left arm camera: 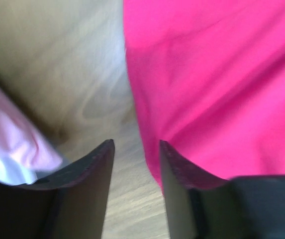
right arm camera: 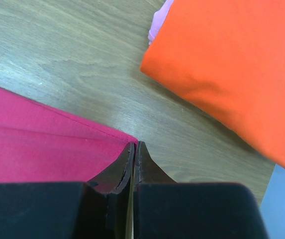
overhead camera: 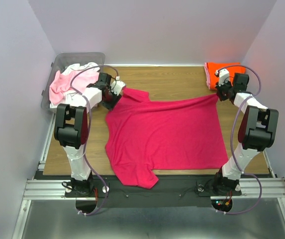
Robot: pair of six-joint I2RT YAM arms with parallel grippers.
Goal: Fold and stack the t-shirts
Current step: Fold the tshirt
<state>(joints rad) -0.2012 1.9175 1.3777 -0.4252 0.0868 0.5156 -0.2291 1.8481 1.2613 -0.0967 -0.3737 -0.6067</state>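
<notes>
one magenta t-shirt [overhead camera: 164, 134] lies spread across the middle of the table [overhead camera: 182, 82]. right gripper [right arm camera: 134, 145] is pinched tight on its far right corner; left gripper [left arm camera: 136, 143] stands half open at the far left sleeve, holding nothing. orange t-shirt [overhead camera: 216, 72] sits folded, far right.

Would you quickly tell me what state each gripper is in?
Left gripper: open, holding nothing.
Right gripper: shut on a corner of the magenta t-shirt.

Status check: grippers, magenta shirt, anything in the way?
Left gripper open, empty, at edge of magenta shirt. Right gripper shut on its corner. Shirt spread out, unfolded. Orange shirt beside that corner, apart.
</notes>
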